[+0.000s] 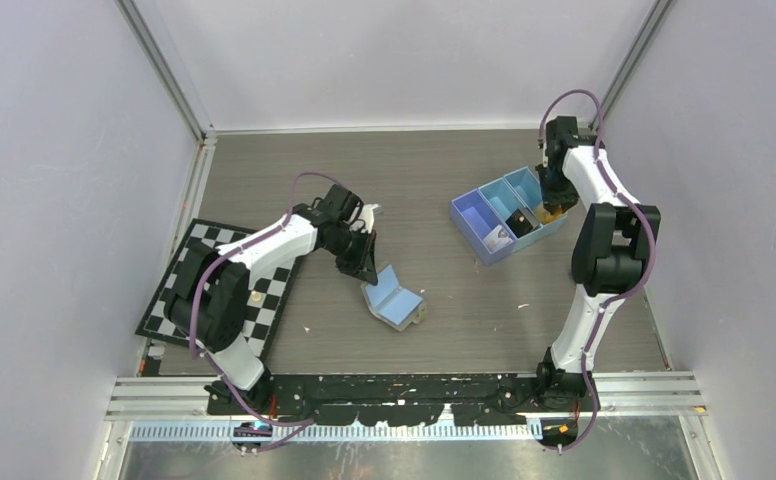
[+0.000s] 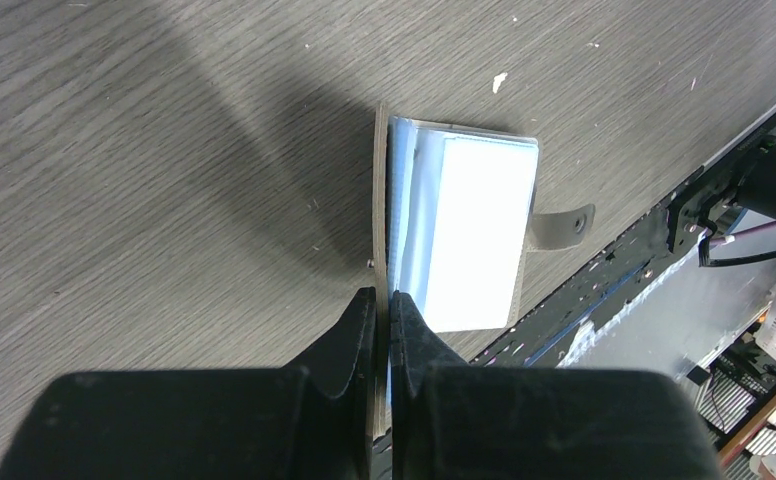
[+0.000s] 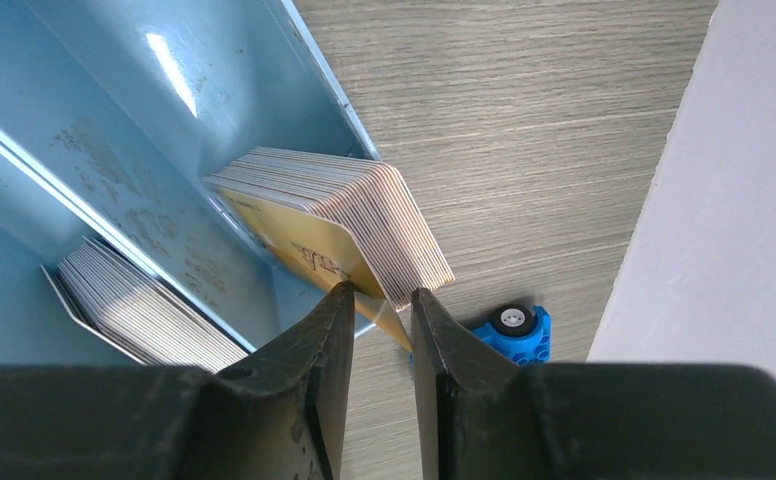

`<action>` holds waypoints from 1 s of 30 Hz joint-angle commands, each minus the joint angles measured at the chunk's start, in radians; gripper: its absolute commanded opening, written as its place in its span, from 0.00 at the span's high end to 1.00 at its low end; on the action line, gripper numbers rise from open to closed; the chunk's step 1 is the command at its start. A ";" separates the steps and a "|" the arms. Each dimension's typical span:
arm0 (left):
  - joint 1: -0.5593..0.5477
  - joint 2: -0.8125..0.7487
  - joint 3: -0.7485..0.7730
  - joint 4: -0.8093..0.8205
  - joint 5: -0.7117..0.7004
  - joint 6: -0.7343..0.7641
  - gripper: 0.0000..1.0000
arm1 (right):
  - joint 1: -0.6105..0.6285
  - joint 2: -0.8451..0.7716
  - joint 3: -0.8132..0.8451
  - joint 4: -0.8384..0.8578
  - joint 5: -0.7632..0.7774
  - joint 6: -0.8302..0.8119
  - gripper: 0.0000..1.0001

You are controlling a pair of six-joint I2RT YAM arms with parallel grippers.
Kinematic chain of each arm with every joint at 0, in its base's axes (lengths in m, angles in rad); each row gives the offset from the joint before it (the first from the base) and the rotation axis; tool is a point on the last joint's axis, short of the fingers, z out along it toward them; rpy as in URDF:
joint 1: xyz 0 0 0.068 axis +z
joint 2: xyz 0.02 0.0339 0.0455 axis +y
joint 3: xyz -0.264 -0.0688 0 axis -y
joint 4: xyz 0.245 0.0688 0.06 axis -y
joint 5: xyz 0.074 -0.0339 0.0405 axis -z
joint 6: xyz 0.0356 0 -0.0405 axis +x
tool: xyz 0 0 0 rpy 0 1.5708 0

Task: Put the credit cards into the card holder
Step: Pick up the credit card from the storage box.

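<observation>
Orange card (image 3: 299, 250), thin, stiff, slick, in tray (image 3: 164, 120) by table's (image 1: 364, 160) right edge; we take its corner. Right gripper (image 3: 382, 295) narrow astride it, grip unclear. Left gripper (image 2: 384, 300) clamps card holder (image 2: 479, 230) flap mid-table.

Top camera, high at six o'clock, looks down on the whole table (image 1: 364, 170); left wrist camera sits close over the card holder (image 1: 394, 300) at centre, right wrist camera close above the blue tray (image 1: 474, 215) at two o'clock, both also seen from overhead

Nothing legible anywhere — the top orange card (image 3: 304, 255) bears a dark scrawl, too blurred to read
</observation>
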 commanded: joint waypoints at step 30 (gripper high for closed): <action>0.003 -0.019 0.016 0.014 0.048 -0.043 1.00 | 0.025 -0.148 0.119 -0.089 -0.125 0.102 1.00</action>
